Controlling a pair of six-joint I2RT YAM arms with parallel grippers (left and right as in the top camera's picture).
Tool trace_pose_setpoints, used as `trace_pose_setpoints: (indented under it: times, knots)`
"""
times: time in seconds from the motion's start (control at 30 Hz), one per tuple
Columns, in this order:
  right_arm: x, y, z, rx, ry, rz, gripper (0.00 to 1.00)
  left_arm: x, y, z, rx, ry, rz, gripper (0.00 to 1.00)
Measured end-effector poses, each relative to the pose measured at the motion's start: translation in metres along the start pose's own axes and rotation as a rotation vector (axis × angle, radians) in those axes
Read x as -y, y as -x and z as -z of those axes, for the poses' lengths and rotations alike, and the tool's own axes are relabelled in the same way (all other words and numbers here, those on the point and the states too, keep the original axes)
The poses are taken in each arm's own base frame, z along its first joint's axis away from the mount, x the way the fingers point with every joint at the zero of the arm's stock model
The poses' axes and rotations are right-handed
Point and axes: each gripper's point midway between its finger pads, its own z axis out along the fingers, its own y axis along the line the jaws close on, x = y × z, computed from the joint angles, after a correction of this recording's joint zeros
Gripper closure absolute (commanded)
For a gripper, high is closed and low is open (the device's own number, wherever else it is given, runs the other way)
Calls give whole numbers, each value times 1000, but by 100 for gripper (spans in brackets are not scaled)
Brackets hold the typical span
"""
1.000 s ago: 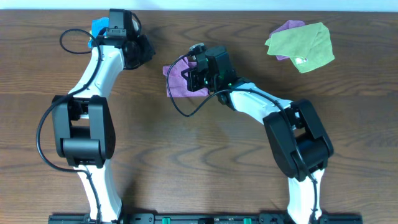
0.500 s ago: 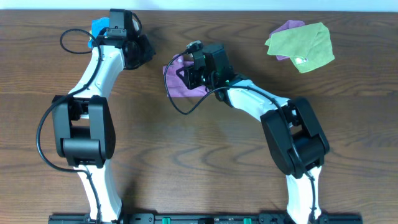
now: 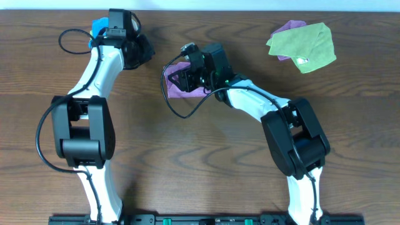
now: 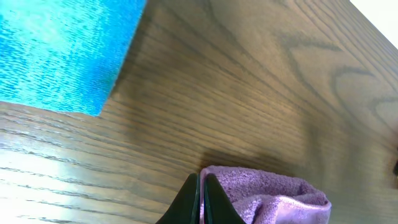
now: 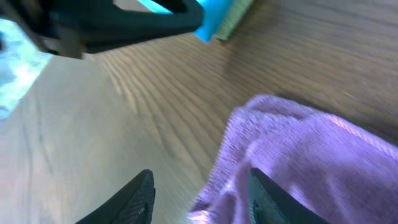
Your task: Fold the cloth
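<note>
A purple cloth (image 3: 177, 87) lies bunched at the table's upper middle. It also shows in the left wrist view (image 4: 267, 196) and the right wrist view (image 5: 311, 155). My left gripper (image 3: 152, 57) is raised over the table, to the back left of the cloth. In the left wrist view its fingers (image 4: 201, 186) are shut with nothing between them. My right gripper (image 3: 182, 76) is open over the cloth. In the right wrist view its fingers (image 5: 205, 199) straddle the cloth's frayed left edge without closing on it.
A folded blue cloth (image 3: 98, 26) lies at the back left under the left wrist, and shows in the left wrist view (image 4: 62, 50). A green cloth (image 3: 303, 45) lies on another purple cloth (image 3: 287, 27) at the back right.
My right gripper has moved left over the purple cloth, pushing its upper part leftward. The left arm has not moved.
</note>
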Motion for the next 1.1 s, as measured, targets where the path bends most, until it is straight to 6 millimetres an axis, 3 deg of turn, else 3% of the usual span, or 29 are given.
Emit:
trace_pose_setpoints:
  times: [0.2, 0.33, 0.6, 0.8, 0.93, 1.1]
  knots:
    - [-7, 5, 1, -1, 32, 5, 50, -9, 6, 2, 9, 7, 17, 94]
    - [-2, -4, 2, -43, 9, -29, 46, -12, 8, 3, 13, 10, 23, 94]
    - [1, -17, 0, -89, -10, -55, 44, -11, 11, 8, 27, 10, 14, 69]
    - [-1, -47, -20, -152, -4, -64, 44, -11, 11, 8, 27, 10, 11, 50]
    - [-6, -59, -29, -179, 2, -61, 42, -10, 12, 8, 28, 9, 13, 44]
    - [-9, -53, -30, -159, 12, -40, 39, -11, 12, 8, 28, 10, 14, 39]
